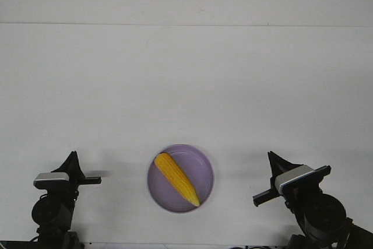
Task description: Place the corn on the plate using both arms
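The corn (pixel 175 179) lies inside the lavender plate (pixel 204 170) near the table's front edge, its blunt end toward the back left and its tip toward the front right. My left gripper (pixel 71 158) sits at the front left, well away from the plate, with nothing seen in it. My right gripper (pixel 271 158) sits at the front right, likewise apart from the plate and holding nothing that I can see. From this view each gripper's fingers come to one point, so I cannot tell whether they are open or shut.
A white table (pixel 186 86) stretches back to a seam line near the top of the view. Both arms' wrists reach in at the bottom corners.
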